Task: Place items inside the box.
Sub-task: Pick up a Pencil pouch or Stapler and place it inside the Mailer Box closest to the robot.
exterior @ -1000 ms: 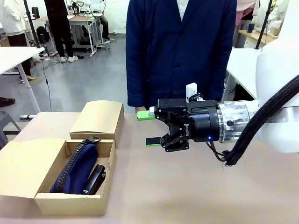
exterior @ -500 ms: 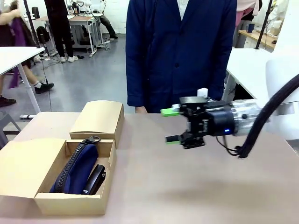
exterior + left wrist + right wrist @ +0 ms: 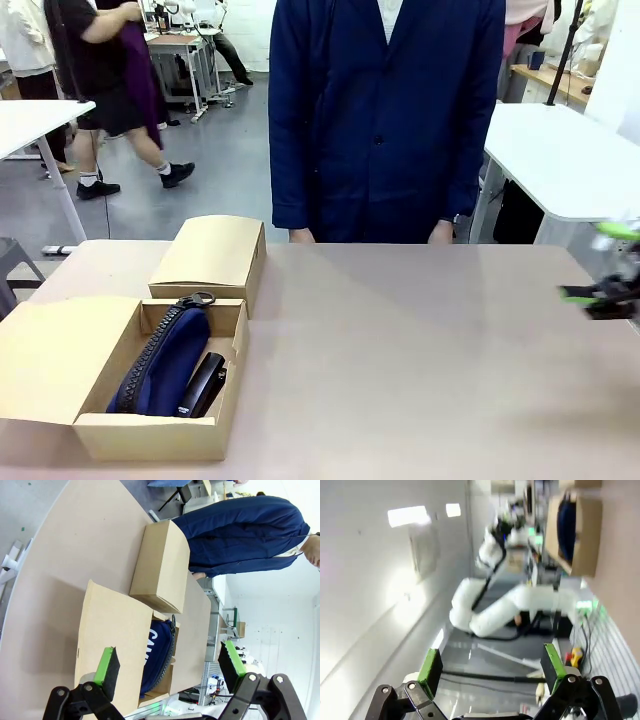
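Two items, navy pencil case (image 3: 163,362) and black stapler (image 3: 203,384), boxed.

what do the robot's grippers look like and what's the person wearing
Both the left gripper and the right gripper have black linkage fingers with round silver pivot pins, tipped with bright green pads. The person wears a dark navy buttoned coat with long sleeves.
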You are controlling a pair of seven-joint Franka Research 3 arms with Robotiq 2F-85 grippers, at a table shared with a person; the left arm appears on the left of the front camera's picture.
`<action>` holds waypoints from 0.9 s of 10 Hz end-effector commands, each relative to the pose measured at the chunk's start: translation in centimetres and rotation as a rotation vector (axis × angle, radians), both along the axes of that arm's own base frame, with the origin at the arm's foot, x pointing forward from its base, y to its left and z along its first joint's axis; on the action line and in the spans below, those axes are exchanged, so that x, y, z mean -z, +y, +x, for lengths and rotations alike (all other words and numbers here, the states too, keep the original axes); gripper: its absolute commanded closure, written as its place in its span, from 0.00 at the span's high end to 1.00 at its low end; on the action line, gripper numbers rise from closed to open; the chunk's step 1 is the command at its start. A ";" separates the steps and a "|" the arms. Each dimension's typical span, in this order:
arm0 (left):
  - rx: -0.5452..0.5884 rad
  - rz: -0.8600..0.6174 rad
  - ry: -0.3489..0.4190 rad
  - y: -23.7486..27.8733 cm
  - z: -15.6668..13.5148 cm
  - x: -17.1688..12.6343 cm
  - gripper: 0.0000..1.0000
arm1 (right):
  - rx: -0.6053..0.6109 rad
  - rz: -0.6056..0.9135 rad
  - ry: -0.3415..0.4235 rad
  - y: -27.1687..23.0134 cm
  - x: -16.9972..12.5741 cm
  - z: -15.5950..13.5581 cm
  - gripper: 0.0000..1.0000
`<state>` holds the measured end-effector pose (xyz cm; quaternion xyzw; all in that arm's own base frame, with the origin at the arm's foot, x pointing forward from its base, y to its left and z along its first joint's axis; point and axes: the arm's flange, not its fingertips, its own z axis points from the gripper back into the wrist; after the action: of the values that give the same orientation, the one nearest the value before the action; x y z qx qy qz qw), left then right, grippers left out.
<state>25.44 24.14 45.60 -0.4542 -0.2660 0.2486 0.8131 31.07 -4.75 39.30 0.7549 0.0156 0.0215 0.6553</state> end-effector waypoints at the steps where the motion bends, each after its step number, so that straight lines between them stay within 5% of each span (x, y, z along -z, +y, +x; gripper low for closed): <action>1: 0.005 -0.006 -0.031 -0.3 0.0 0.2 1.00 | 0.261 -0.019 -0.072 -3.1 0.8 -8.1 1.00; 3: 0.005 -0.006 -0.031 -0.3 0.0 0.2 1.00 | 0.445 -0.094 -0.069 -2.3 2.2 -8.9 1.00; 4: 0.005 -0.006 -0.031 -0.3 0.0 0.2 1.00 | 0.260 0.009 -0.044 -8.6 0.4 -2.6 1.00; 9: 0.005 -0.006 -0.031 -0.3 0.0 0.2 1.00 | 0.260 0.009 -0.044 -8.6 0.4 -2.6 1.00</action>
<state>25.45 24.14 45.58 -0.4544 -0.2656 0.2487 0.8131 28.44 -12.78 38.55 0.7473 -0.0851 -0.0454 0.6575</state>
